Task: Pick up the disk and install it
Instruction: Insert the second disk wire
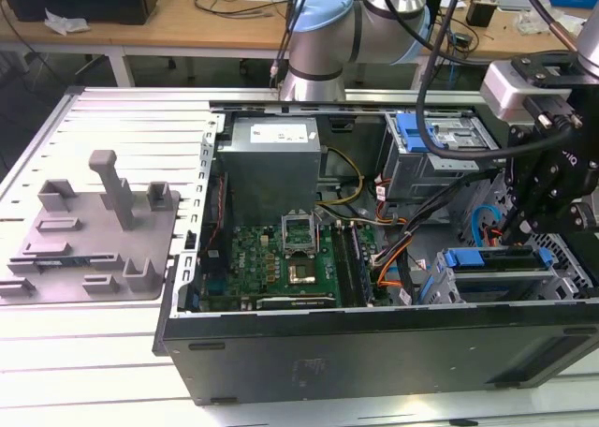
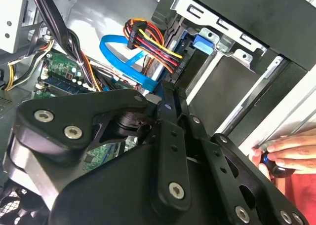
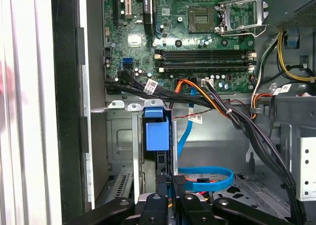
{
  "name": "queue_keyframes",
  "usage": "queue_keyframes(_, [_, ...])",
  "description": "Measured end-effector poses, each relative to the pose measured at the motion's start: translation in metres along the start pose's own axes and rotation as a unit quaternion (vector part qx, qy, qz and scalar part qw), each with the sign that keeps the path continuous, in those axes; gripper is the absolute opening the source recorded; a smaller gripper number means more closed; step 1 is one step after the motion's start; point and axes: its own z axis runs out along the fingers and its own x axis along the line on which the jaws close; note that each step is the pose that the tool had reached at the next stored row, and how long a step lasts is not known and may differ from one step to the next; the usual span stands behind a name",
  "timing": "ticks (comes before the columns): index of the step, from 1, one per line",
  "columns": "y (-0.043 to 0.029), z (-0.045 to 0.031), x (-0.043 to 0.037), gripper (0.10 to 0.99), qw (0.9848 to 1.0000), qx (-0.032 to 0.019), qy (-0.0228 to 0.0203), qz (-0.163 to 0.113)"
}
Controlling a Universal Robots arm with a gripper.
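**A:** Seating the disk [image 1: 496, 260], by my read; pick-up looks done. It sits in the lower drive cage [image 1: 468, 291], lower right of the exterior view, blue carrier edge up.

**B:** Pincer?

**A:** My pincer [image 3: 171, 183] is right at the carrier's edge. It's clenched.

**B:** What does the next move need?

**A:** Staying square to the cage rails, straight travel, and the blue data cable [image 3: 207, 178] kept clear. A person's hand [image 2: 291, 153] is out beyond the case in the second wrist view, so low force.
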Motion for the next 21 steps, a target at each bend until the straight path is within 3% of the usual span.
queue_keyframes(21, [0.0007, 0.0042, 0.0024, 0.161, 1.0000, 0.0000, 0.0001, -0.001])
